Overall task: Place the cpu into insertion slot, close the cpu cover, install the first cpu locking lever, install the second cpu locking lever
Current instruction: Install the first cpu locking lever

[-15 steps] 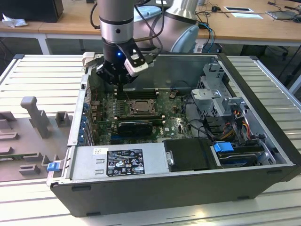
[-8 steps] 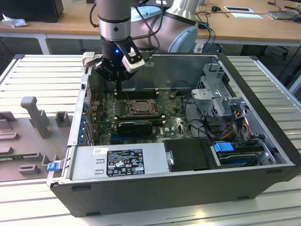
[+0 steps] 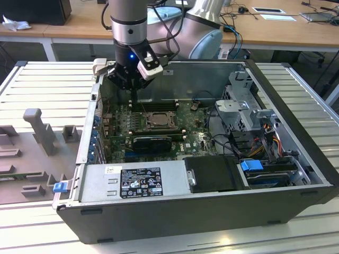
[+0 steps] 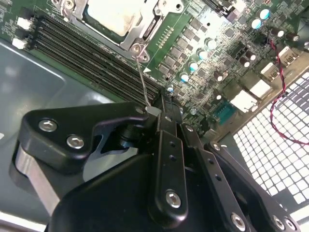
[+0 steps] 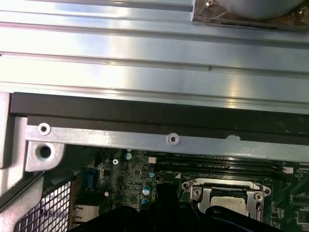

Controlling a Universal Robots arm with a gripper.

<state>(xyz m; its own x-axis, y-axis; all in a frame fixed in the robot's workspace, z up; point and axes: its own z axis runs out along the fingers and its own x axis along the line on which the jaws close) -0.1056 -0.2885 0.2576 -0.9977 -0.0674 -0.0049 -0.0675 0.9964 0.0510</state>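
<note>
The cpu (image 4: 113,14) shows its silvery top inside the insertion slot (image 3: 156,120) on the green board. The cpu cover (image 4: 145,30) lies flat around it as a metal frame; both are also seen in the first wrist view, cpu (image 5: 227,204) and cover (image 5: 199,192). A thin wire locking lever (image 4: 143,77) rises from the socket's corner up to my gripper (image 4: 161,113), whose black fingers are shut on the lever's tip. In the exterior view my gripper (image 3: 134,98) hangs inside the case, just behind the socket, near the back wall.
Long black memory slots (image 4: 87,53) run beside the socket. A power supply (image 3: 135,182) fills the case front, a drive cage (image 3: 243,106) stands at the exterior view's right. A red-black wire (image 4: 280,96) loops near the vent grille (image 4: 275,154). Grey fixtures (image 3: 39,129) sit outside the case.
</note>
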